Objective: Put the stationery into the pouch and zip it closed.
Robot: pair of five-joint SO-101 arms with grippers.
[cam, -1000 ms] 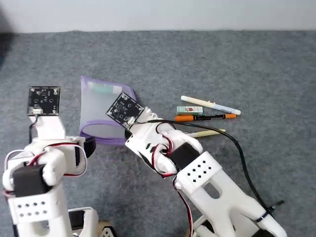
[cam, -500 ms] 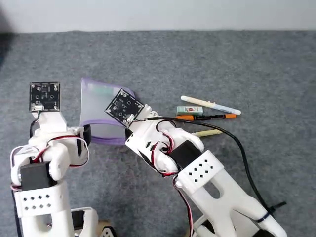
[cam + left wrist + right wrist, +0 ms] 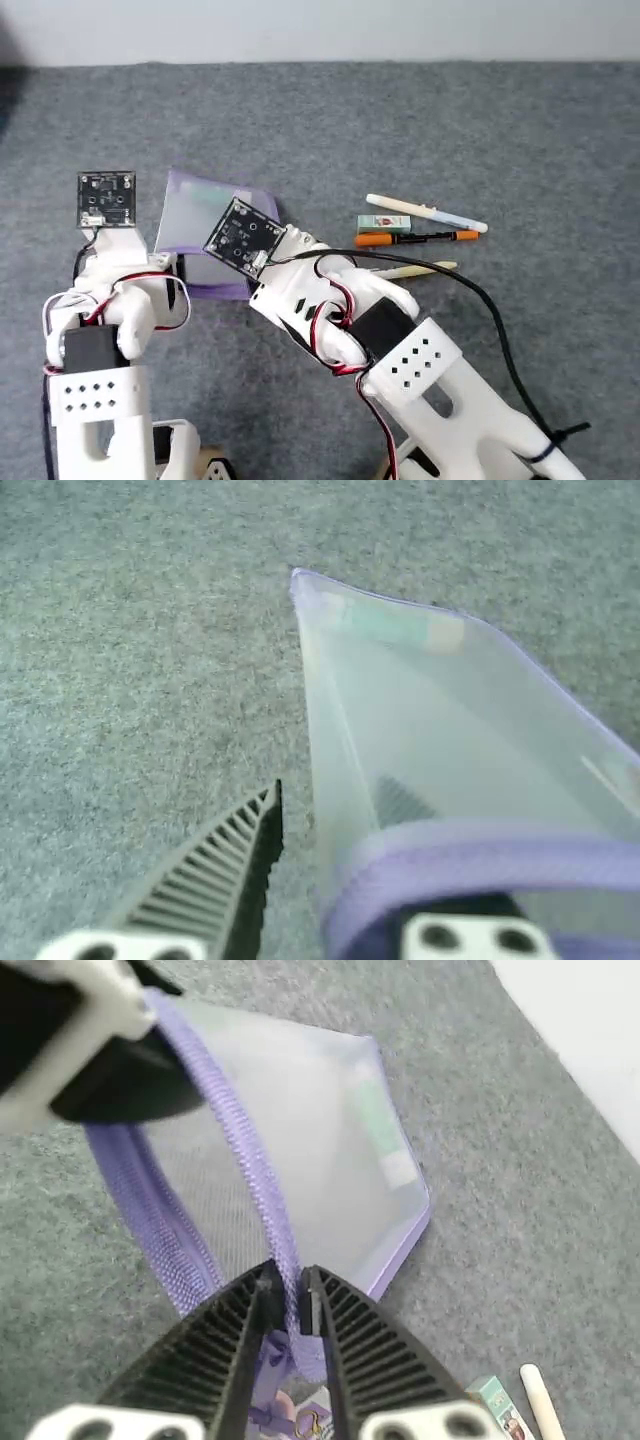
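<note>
Right wrist view: your right gripper (image 3: 288, 1305) pinches the pouch (image 3: 300, 1140) by its zipper tape; the left gripper (image 3: 330, 880) is spread. Expect limp, light mesh, so hold only the tape. Stationery (image 3: 415, 238) lies at 3 o'clock.

Grey carpeted tabletop (image 3: 420, 120), white wall (image 3: 320, 30) behind

Robot lab bench, grey felt mat (image 3: 500, 130), white wall (image 3: 320, 25)

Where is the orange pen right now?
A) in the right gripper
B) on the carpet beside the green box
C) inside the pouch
B: the orange pen lies on the carpet beside the green box, outside the pouch.
</note>
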